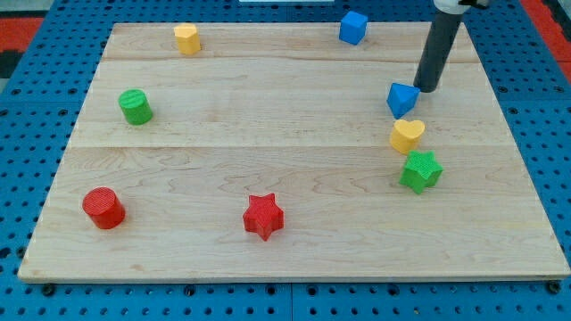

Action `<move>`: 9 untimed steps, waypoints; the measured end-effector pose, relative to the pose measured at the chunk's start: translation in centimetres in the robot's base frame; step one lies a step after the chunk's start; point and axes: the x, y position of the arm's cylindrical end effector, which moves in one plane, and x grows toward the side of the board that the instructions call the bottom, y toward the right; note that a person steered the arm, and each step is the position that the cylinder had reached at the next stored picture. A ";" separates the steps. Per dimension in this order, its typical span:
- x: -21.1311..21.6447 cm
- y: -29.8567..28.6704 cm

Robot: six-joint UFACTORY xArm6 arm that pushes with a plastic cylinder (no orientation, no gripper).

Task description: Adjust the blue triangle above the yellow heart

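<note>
The blue triangle (402, 98) lies on the wooden board (268, 134) at the view's right. The yellow heart (407, 135) sits just below it, nearly touching. My tip (427, 89) is the lower end of a dark rod that comes down from the view's top right. It stands just to the right of the blue triangle and slightly above it, very close to or touching its upper right edge.
A green star (420, 171) sits just below the yellow heart. A blue cube (353, 28) and a yellow block (186, 39) are near the top edge. A green cylinder (136, 107) is at the left. A red cylinder (103, 208) and a red star (263, 217) are near the bottom.
</note>
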 end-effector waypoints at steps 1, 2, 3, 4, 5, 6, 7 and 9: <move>2.9 -2.8; 2.9 -0.6; -2.6 -0.3; -1.8 -7.2; 2.4 -8.4; 4.5 -8.4; 4.7 -8.1; 4.7 -6.0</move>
